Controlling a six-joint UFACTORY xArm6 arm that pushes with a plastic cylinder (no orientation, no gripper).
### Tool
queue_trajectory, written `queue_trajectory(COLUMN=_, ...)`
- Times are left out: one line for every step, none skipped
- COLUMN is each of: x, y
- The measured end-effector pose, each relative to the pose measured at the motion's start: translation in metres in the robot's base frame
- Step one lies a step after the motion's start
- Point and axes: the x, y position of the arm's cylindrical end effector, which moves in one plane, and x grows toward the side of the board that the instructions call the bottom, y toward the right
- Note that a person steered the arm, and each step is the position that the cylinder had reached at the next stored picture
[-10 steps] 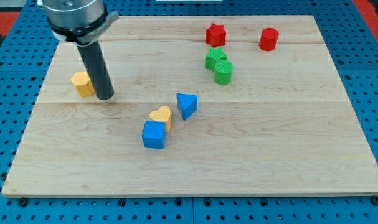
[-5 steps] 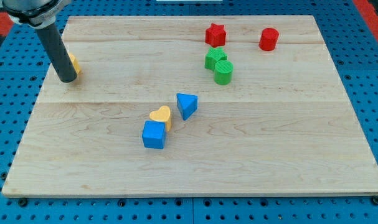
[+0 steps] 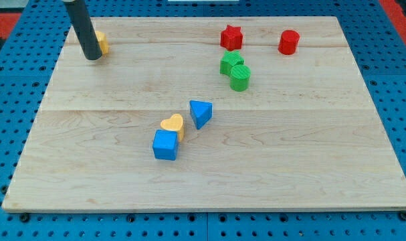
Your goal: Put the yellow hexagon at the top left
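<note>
My tip (image 3: 92, 57) touches the yellow hexagon (image 3: 102, 43), which sits at the desk's (image 3: 269, 174) eleven o'clock corner, so the job looks about done; my end effector, a bare rod, clamps nothing.

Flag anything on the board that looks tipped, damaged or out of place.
Nothing stands out. Every block sits intact on the wooden board. The yellow hexagon is mostly hidden behind my rod near the top left, with my tip right beside it.

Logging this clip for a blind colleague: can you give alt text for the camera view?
My tip rests against the yellow hexagon near the wooden board's top-left corner, hiding its left part. Mid-board sit a yellow heart, blue cube and blue triangle.
</note>
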Motion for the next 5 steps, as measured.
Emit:
queue_trajectory(x=-0.03, y=0.015)
queue_trajectory(x=-0.043, y=0.015)
queue_trajectory(x=-0.043, y=0.015)
queue_trajectory(x=-0.042, y=0.015)
queue_trajectory(x=-0.042, y=0.02)
